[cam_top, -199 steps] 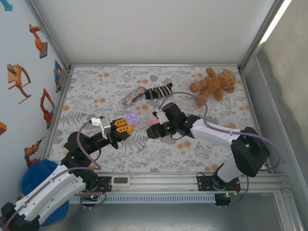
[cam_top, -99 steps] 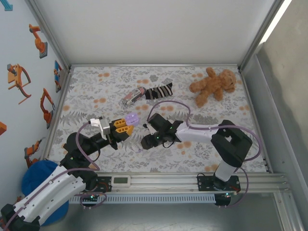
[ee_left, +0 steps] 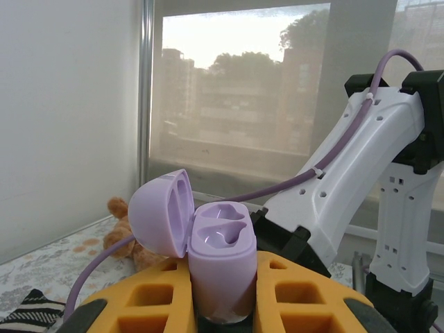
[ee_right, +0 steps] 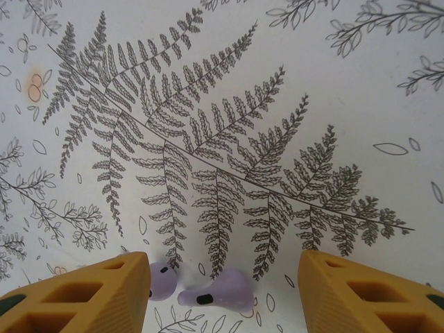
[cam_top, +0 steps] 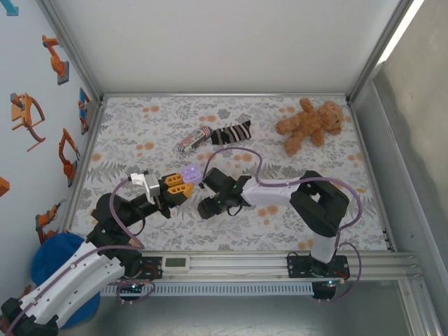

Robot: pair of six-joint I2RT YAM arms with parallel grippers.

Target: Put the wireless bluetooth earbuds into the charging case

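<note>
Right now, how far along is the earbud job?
Done: the left end effector holds the purple case upright, lid open, both sockets empty. In hand: the open right end effector is poised over two purple earbuds on the tablecloth. Left: grasp and seat both.

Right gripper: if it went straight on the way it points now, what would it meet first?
Probably the two pale purple earbuds, lying between the fingers of the open right gripper, then the fern-print table cover. Depth is hard to judge.

white-and-black arms [cam_top: 280,192] carry lilac cables [cam_top: 236,149] and end in orange, hollow-celled pincer fingers [ee_right: 90,295].
</note>
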